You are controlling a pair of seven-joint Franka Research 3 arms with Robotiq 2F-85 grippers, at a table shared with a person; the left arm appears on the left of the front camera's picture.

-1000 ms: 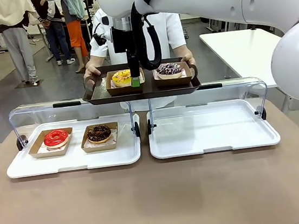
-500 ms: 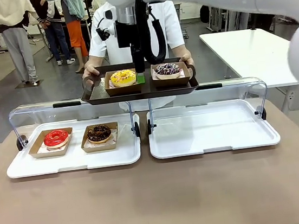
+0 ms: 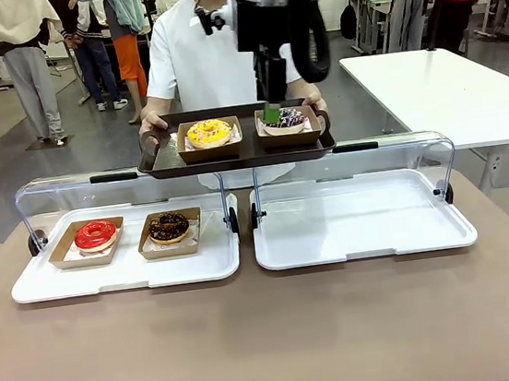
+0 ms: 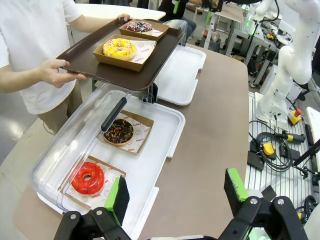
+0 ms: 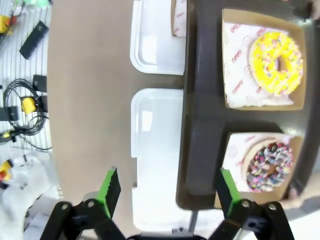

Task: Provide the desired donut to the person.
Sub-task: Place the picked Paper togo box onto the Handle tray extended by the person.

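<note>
Yellow icing with coloured sprinkles covers the donut (image 3: 209, 132) in a brown paper tray at the left half of the dark brown tray (image 3: 163, 163); beside it, toward the right end, a chocolate donut with sprinkles (image 3: 288, 117) sits in its own paper tray. The person (image 3: 192, 63) in the white shirt holds the dark tray level by both short ends, one hand (image 3: 155, 119) at the left end, above the far edge of the table.

White and black, the right arm hangs high over the tray, its right gripper (image 5: 166, 193) pointing straight down with the jaws spread wide and nothing between them; in the front view one green pad (image 3: 271, 113) sits just in front of the chocolate donut. The left gripper (image 4: 175, 192) is also spread apart and empty, held above the near left part of the table.

Below the dark tray, two white serving trays with raised clear lids lie side by side on the table. The left white tray (image 3: 125, 273) carries a red-glazed donut (image 3: 96, 235) and a dark chocolate donut (image 3: 168, 226), each in a paper tray. The right white tray (image 3: 362, 233) is bare.
</note>
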